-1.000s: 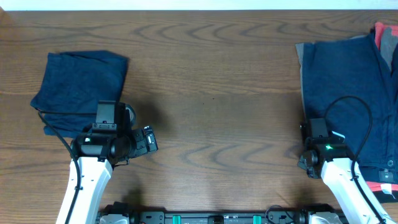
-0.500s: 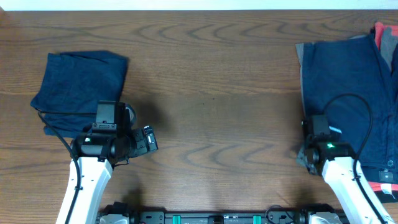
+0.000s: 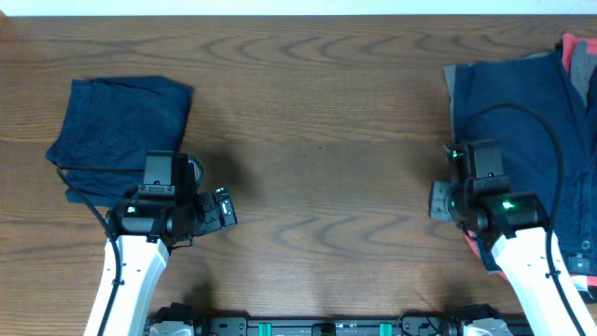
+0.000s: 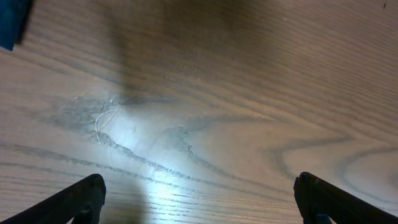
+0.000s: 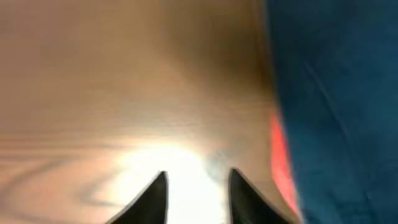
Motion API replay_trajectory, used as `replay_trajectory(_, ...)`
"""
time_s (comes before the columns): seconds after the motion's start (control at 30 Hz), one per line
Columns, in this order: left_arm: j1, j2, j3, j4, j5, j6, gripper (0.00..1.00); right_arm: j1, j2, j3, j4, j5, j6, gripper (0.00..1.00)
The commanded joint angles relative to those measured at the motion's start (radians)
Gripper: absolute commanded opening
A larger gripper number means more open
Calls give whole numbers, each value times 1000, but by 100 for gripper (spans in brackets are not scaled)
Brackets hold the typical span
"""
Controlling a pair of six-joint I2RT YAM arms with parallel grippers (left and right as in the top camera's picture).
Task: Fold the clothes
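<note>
A folded navy garment (image 3: 121,126) lies at the table's far left; its corner (image 4: 12,22) shows in the left wrist view. My left gripper (image 3: 173,170) (image 4: 199,193) hangs just in front of it, open wide over bare wood. The other clothes form a pile at the right: navy pieces (image 3: 522,121) (image 5: 336,93) on top, a grey one (image 3: 451,93) at the left edge, and a red one (image 3: 576,51) (image 5: 281,162) peeking out. My right gripper (image 3: 474,154) (image 5: 198,186) is at the pile's left edge, its fingers apart with only table between them.
The brown wooden table (image 3: 317,140) stretches between the two arms. The arms' base rail (image 3: 326,327) runs along the front edge. A black cable (image 3: 550,159) loops over the right pile.
My right gripper has moved away from the front edge along the pile's left side, and its jaws have parted. The left arm has not moved.
</note>
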Motion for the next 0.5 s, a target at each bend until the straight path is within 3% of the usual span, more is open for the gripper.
replay_trajectory(0.0,5,2,18,1,0,-2,98,-6,29,-22,-58,224,124,45)
replay_trajectory(0.13,5,2,18,1,0,-2,98,-35,64,-98,-55,239,152,45)
replay_trajectory(0.23,5,2,18,1,0,-2,98,-67,89,-162,-22,240,185,57)
replay_trajectory(0.47,5,2,18,1,0,-2,98,-158,117,-274,94,254,202,54)
